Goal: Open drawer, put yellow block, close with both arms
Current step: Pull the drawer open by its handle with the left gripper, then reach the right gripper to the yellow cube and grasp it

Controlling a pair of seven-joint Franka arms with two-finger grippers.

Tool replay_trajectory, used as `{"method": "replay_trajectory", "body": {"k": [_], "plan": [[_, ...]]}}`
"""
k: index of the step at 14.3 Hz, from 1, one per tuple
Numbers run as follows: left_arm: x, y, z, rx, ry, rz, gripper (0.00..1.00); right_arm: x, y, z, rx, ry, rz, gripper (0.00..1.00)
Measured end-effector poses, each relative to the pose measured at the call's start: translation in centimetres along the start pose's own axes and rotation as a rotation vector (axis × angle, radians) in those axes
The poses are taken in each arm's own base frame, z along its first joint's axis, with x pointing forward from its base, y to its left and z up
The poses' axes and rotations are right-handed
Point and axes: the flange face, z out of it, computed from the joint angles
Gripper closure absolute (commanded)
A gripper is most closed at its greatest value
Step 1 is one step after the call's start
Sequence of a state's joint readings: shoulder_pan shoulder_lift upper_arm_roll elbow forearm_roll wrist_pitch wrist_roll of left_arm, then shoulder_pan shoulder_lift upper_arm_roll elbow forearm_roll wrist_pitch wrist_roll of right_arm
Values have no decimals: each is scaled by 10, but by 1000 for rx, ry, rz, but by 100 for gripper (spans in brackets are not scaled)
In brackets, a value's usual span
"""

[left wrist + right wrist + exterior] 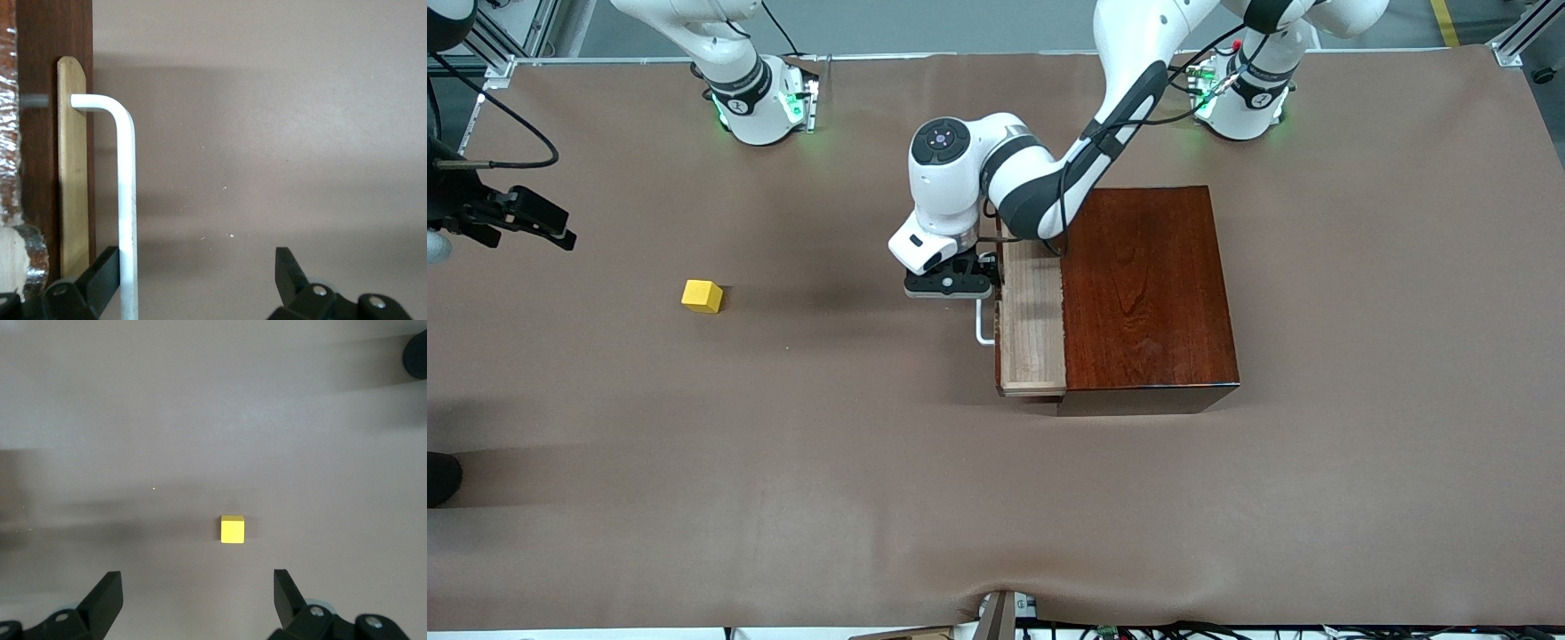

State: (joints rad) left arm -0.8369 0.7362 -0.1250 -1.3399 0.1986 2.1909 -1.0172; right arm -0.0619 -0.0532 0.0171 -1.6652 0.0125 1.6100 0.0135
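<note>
The drawer (1032, 311) stands pulled out a little from the reddish-brown wooden box (1147, 284), so a strip of its pale tray shows. My left gripper (960, 286) is open at the drawer's white bar handle (983, 327). In the left wrist view the handle (127, 200) runs between the open fingers, close against one finger (103, 270), with the left gripper (200, 267) not shut on it. The yellow block (702, 296) lies on the brown table toward the right arm's end. My right gripper (543, 222) hangs open over the table near that end; the block (232, 529) lies ahead of the right gripper (198, 587), apart from it.
Both arm bases (760, 98) (1249, 98) stand along the table edge farthest from the front camera. A dark round object (440, 478) shows at the right arm's end of the table. Cables (1103, 629) hang at the table edge nearest the front camera.
</note>
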Motion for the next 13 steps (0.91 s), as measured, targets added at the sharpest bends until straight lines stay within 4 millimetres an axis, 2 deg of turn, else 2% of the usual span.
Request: {"method": "replay_trajectory", "body": {"k": [9, 11, 13], "plan": [[0, 1, 2, -1, 1, 2, 0, -4, 3, 3, -2, -38, 6, 0], [-2, 7, 1, -30, 16, 7, 0, -12, 17, 4, -15, -66, 20, 0], [-4, 11, 4, -42, 22, 12, 0, -33, 40, 6, -13, -76, 41, 0]]}}
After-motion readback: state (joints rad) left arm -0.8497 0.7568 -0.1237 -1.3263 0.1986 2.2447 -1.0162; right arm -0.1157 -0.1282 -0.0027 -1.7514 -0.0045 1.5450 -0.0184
